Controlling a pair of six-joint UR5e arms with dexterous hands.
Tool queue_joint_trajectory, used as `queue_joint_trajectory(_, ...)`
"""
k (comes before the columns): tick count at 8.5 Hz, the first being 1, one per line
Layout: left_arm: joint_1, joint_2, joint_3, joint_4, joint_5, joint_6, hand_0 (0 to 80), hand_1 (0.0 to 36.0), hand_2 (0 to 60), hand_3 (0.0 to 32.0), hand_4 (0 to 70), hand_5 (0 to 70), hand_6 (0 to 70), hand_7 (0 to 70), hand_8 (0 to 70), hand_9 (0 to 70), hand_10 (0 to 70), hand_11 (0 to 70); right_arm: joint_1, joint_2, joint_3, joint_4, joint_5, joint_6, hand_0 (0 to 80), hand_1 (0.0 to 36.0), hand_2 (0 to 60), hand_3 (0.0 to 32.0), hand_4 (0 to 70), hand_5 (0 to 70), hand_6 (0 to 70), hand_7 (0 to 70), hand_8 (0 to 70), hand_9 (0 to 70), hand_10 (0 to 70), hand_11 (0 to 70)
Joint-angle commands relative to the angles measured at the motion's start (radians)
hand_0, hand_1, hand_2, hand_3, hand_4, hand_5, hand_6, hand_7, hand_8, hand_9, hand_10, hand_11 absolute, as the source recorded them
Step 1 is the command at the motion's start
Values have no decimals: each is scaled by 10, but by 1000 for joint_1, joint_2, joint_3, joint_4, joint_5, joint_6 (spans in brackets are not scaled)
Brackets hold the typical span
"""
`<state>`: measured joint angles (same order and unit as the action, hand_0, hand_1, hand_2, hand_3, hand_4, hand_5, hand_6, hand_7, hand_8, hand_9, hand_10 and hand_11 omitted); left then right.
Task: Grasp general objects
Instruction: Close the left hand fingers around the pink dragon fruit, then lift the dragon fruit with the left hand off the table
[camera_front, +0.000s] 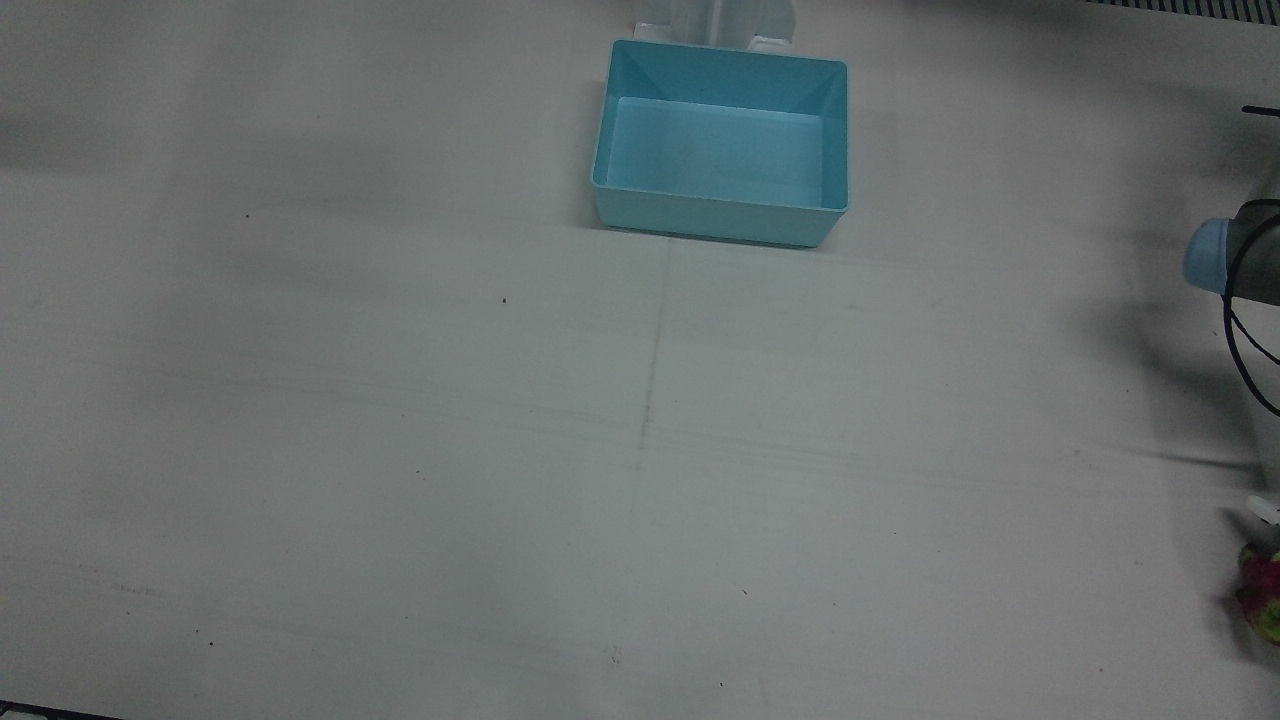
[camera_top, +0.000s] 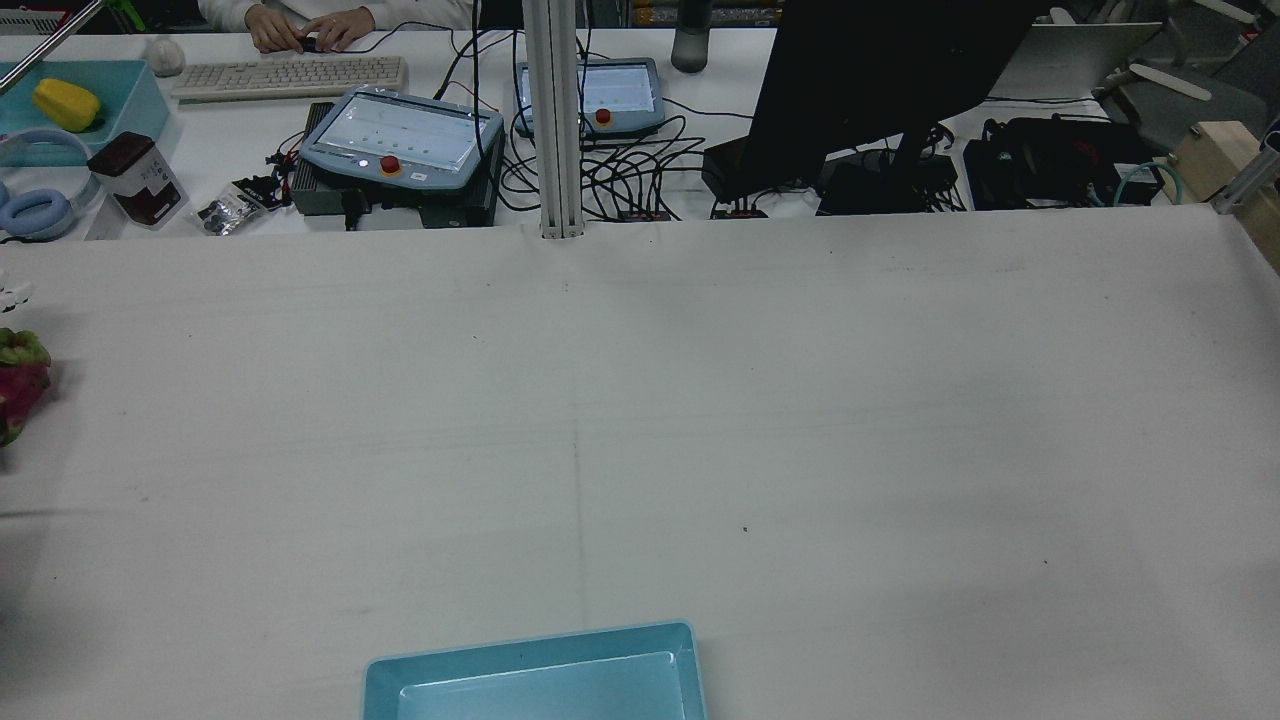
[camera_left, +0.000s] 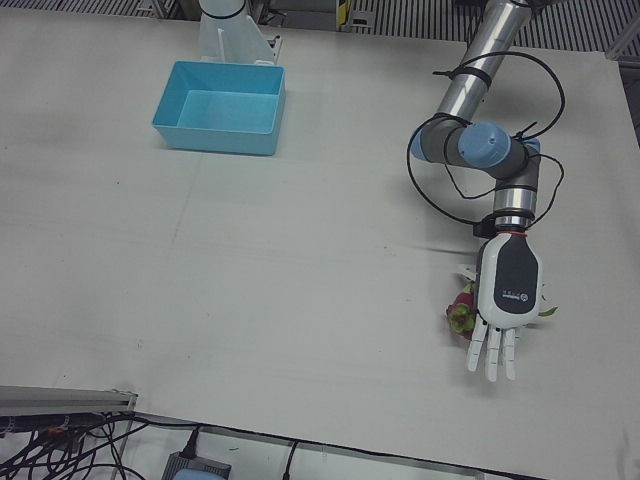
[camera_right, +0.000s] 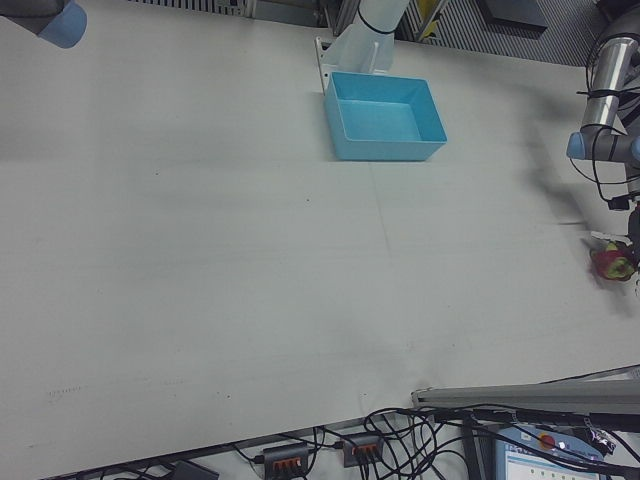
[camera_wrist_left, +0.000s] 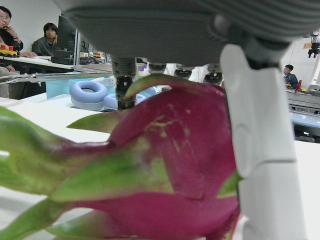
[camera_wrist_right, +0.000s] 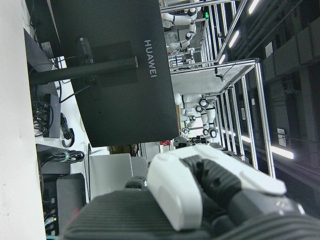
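A pink dragon fruit (camera_left: 459, 316) with green scales lies near the table's edge on my left side, also seen as a dragon fruit (camera_front: 1262, 598) at the front view's right border and a dragon fruit (camera_top: 18, 378) at the rear view's left border. My left hand (camera_left: 505, 300) is low at the table, palm-down over it, fingers half bent and apart. In the left hand view the dragon fruit (camera_wrist_left: 170, 165) fills the picture under the palm, with one white finger (camera_wrist_left: 260, 150) beside it. My right hand (camera_wrist_right: 200, 190) shows only in its own view, raised and facing away from the table.
An empty blue bin (camera_left: 215, 136) stands at the table's robot side, middle, also seen as bin (camera_front: 715, 218). Beyond the far edge in the rear view are a black monitor (camera_top: 880, 70), two teach pendants (camera_top: 400, 135), cables and a person's hands at a keyboard (camera_top: 290, 75).
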<state>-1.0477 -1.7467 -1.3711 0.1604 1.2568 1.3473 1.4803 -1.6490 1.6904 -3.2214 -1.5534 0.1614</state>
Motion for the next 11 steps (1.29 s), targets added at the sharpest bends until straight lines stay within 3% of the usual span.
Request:
queue_joint_trajectory(1,0,-39,59,5,0,3,560,226,150,0,21,700,96,95,66,5,35,69,0,0,0,0,1,0,0,0,0,0,0,0,0,0,0,0,0,0)
queue_joint_trajectory(2,0,-39,63,-2,-2,3,566,226,125,0,14,700,83,65,58,0,35,71,0,0,0,0,1,0,0,0,0,0,0,0,0,0,0,0,0,0)
queue_joint_trajectory(3,0,-39,63,1,-2,3,566,211,56,0,6,700,71,43,48,0,32,65,0,0,0,0,-1,0,0,0,0,0,0,0,0,0,0,0,0,0)
queue_joint_trajectory(4,0,-39,63,4,-4,3,571,209,36,0,7,700,74,49,46,0,34,67,0,0,0,0,1,0,0,0,0,0,0,0,0,0,0,0,0,0)
queue_joint_trajectory(6,2,-39,67,4,-5,3,582,227,66,0,19,700,88,64,46,0,48,90,0,0,0,0,1,0,0,0,0,0,0,0,0,0,0,0,0,0)
queue_joint_trajectory(8,0,-39,69,-1,-8,3,569,219,138,0,113,700,182,194,97,31,85,141,0,0,0,0,1,0,0,0,0,0,0,0,0,0,0,0,0,0)
queue_joint_trajectory(10,0,-39,76,-11,-8,4,563,220,214,0,174,700,263,341,158,131,125,198,1,0,0,0,-1,0,0,0,0,0,0,0,0,0,0,0,0,0)
queue_joint_trajectory(11,0,-37,73,-13,-8,4,547,203,223,0,209,700,299,377,192,180,146,226,0,0,0,0,1,0,0,0,0,0,0,0,0,0,0,0,0,0)
